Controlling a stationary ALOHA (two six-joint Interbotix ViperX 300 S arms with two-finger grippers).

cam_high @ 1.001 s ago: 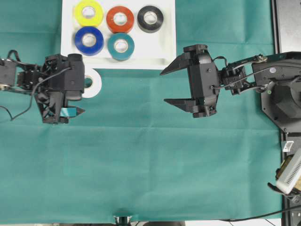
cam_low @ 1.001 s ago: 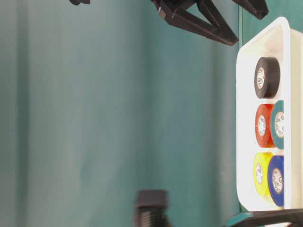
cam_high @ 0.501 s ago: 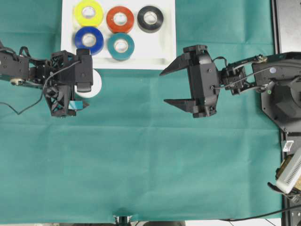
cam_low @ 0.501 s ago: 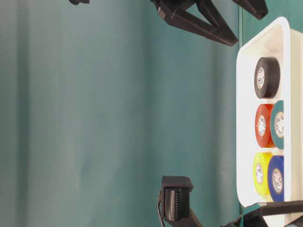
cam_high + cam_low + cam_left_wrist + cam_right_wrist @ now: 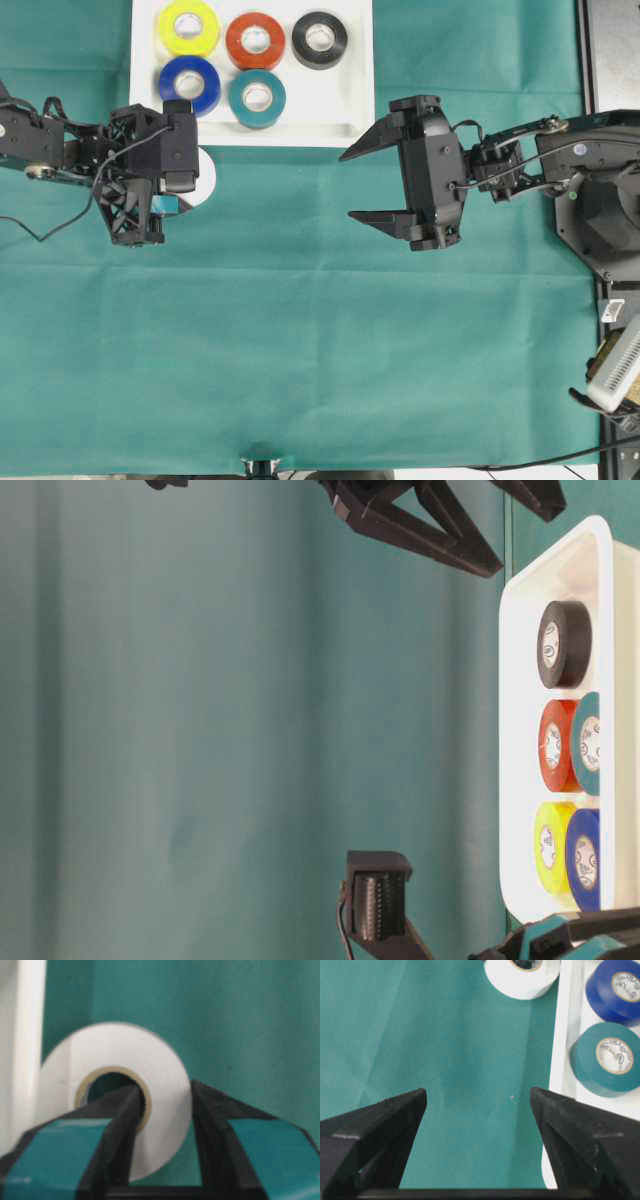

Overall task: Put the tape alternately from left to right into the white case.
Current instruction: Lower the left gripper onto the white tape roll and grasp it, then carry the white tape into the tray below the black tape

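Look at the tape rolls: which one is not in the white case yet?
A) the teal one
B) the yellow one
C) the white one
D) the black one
C: the white roll lies on the green cloth beside the white case, with the left tool shut on it.

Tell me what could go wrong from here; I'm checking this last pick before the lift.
1. The left end effector grips only one wall of the white tape roll, one finger through the core, so the roll could tilt or slip when lifted.
2. The roll lies close beside the white case rim, which it could catch on the way in.
3. The free corner sits beside the teal roll, below the black roll; a careless drop may knock them.
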